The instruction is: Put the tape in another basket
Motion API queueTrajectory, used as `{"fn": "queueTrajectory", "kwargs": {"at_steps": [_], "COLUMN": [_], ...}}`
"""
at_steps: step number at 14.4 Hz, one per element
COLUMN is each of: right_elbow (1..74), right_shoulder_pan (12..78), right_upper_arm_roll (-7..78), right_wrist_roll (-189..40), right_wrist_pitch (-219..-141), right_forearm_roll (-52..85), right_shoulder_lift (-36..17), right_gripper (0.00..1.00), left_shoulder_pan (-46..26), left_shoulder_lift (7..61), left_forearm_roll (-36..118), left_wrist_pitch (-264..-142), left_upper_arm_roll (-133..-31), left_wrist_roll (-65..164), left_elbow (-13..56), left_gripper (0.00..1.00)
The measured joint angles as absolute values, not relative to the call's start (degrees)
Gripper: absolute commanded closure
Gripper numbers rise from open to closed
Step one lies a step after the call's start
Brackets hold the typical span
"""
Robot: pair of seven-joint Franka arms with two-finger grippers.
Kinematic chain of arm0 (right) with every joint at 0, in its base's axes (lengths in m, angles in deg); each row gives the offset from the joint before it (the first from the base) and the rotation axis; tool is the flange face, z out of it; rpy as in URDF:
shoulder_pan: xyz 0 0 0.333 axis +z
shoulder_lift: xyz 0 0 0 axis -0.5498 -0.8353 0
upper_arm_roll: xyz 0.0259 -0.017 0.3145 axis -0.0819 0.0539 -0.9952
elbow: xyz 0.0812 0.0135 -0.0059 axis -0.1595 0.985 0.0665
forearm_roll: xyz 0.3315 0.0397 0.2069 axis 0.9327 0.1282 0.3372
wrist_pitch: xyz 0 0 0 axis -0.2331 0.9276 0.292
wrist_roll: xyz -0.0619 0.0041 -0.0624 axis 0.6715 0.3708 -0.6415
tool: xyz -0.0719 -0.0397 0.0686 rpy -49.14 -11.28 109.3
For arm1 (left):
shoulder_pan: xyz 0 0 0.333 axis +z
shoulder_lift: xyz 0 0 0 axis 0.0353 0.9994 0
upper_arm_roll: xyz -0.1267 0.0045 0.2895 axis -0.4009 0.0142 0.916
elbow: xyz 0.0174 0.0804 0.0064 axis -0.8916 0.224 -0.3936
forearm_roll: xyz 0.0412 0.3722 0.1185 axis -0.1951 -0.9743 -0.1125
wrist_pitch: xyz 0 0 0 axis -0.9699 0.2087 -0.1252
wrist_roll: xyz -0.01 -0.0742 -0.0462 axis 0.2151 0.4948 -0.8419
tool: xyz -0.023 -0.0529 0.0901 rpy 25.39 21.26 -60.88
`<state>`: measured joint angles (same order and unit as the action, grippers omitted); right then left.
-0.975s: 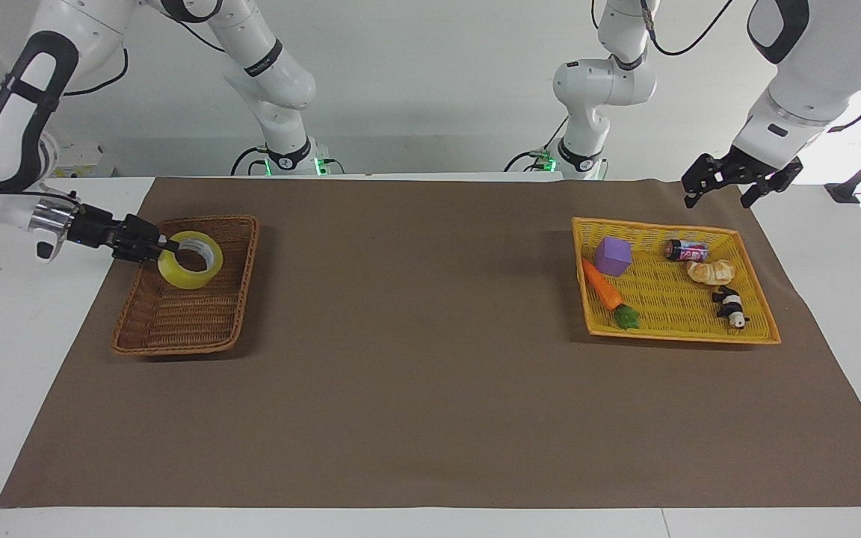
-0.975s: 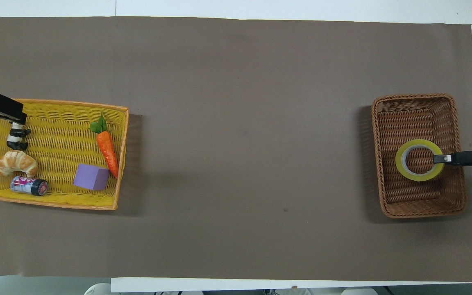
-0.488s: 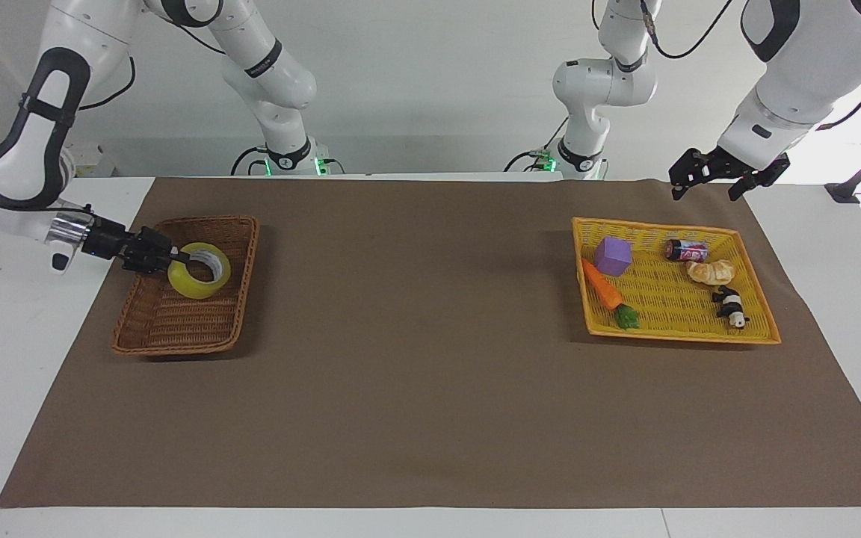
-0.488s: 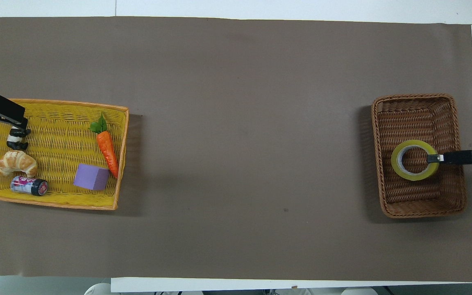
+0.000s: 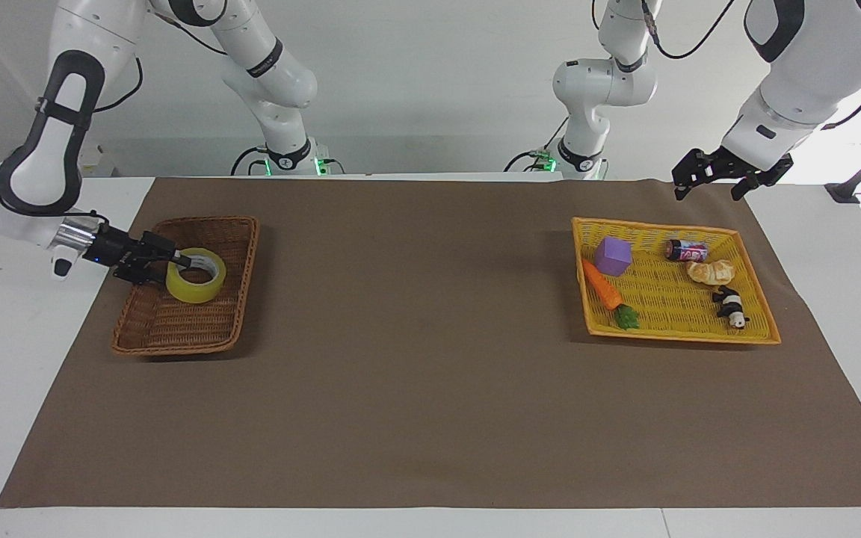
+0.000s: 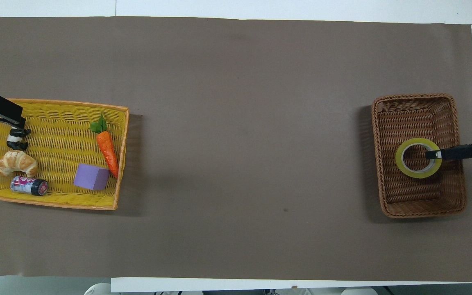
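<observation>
The roll of yellow packing tape [image 5: 196,275] was held tilted over the dark brown wicker basket [image 5: 148,340], in the half nearer the robots, at the right arm's end of the table. The right gripper [image 5: 176,261] reached in over the basket's rim, its fingers closed on the tape's wall, one finger inside the core and the other outside. The left gripper [image 5: 713,179] hung in the air with its fingers spread open and nothing between them, over the brown mat [image 5: 430,388] just past the corner of the yellow basket [image 5: 681,336]. That basket held a purple cube [image 5: 613,255], a toy carrot [image 5: 604,288], a small can [image 5: 686,249], a croissant [image 5: 711,271] and a panda figure [image 5: 731,306]
</observation>
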<state>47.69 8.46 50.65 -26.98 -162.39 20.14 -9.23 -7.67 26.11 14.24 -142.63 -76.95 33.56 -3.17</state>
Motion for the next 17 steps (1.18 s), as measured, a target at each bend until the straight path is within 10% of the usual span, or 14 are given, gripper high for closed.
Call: {"fn": "queueTrajectory", "kwargs": {"at_steps": [8, 17], "right_elbow": [39.0, 27.3], "right_shoulder_pan": [20.6, 25.5], "right_upper_arm_roll": [50.1, 47.0], "right_wrist_roll": [-41.1, -68.7], "right_wrist_pitch": [-165.8, -146.9], "right_forearm_roll": [0.6, -13.1], "right_shoulder_lift": [1.4, 7.5], "right_gripper": [0.00, 0.00], "left_shoulder_pan": [-6.6, -6.6], "left_shoulder_lift": [23.9, 23.8], "left_forearm_roll": [14.2, 14.2], "left_wrist_pitch": [-147.4, -147.5], "left_upper_arm_roll": [-76.5, -76.5], "left_wrist_roll": [33.6, 33.6], "left_elbow": [2.7, 2.8], "left_gripper": [0.01, 0.01]}}
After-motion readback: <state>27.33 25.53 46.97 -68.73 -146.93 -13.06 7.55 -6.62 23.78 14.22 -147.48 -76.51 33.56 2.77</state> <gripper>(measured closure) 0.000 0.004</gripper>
